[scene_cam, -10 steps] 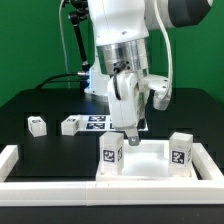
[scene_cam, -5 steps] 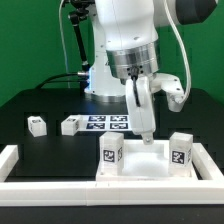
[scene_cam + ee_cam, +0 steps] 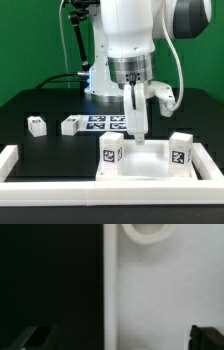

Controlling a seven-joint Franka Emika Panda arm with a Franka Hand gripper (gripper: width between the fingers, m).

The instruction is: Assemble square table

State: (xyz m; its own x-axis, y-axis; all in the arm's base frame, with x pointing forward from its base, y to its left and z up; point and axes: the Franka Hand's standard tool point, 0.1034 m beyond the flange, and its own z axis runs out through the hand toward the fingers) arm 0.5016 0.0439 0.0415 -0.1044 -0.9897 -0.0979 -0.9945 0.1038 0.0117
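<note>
The white square panel (image 3: 150, 164) lies on the black table near the front rail. Two tagged white legs stand upright at its corners, one (image 3: 111, 152) on the exterior view's left and one (image 3: 180, 150) on its right. Two more legs (image 3: 37, 124) (image 3: 70, 125) lie loose on the table at the left. My gripper (image 3: 136, 130) points down over the panel's far edge. In the wrist view the gripper (image 3: 124, 339) is open and empty. One fingertip (image 3: 38, 336) is over the black table, the other over the panel (image 3: 160, 291). A round corner socket (image 3: 150, 232) shows ahead.
The marker board (image 3: 100, 122) lies flat behind the panel, next to the loose legs. White border rails run along the left side (image 3: 14, 158) and the front (image 3: 60, 190). Black cables hang behind the arm at the back left.
The gripper has turned about its wrist, swung first to the exterior view's right and then a little back, and come lower toward the panel's far edge. The legs and the panel have not moved.
</note>
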